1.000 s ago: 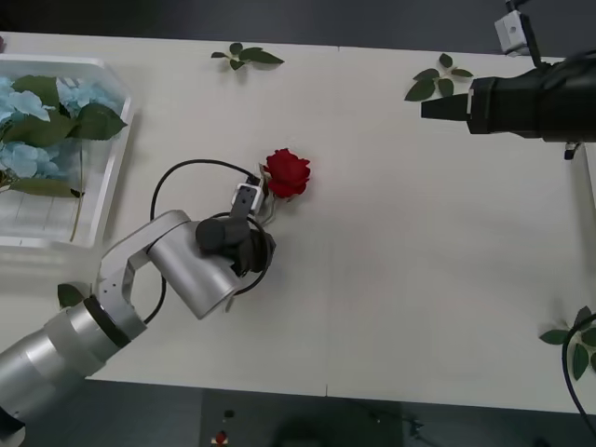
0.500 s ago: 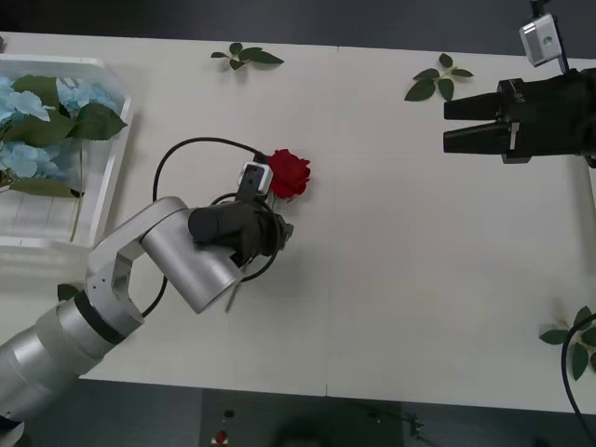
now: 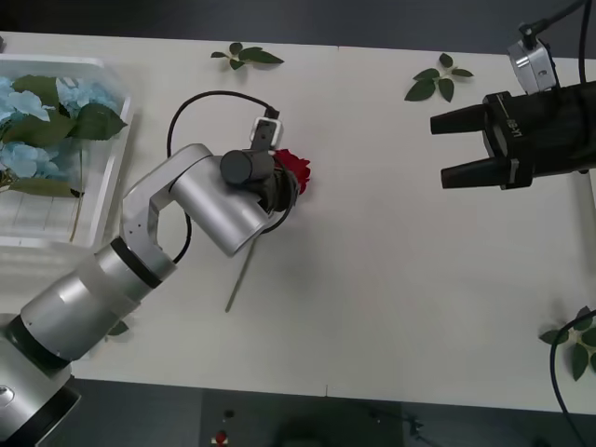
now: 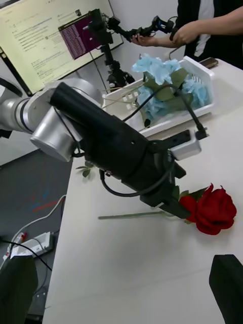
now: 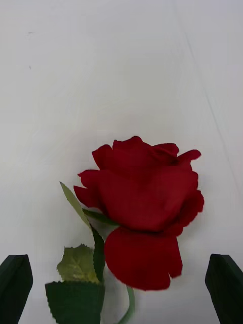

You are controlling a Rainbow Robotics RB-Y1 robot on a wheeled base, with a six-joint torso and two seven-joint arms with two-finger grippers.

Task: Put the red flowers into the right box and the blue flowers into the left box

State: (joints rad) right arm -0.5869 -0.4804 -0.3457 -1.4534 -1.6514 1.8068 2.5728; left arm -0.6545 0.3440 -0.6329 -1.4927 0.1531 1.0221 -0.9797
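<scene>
Writing showed on the monitor (image 4: 55, 40) behind the table (image 3: 391, 279), too small for us to read; we found small lettering on the right gripper too. One red rose (image 3: 296, 169) lay on the table near its middle, stem trailing toward the robot. We saw the left gripper (image 5: 121, 283) poised over it with fingers spread wide, the head lying between them, nothing gripped. The right gripper (image 3: 452, 147) hung well off to the right, jaws apart and empty. The blue flowers (image 3: 33, 126) lay in the left box (image 3: 112, 177).
</scene>
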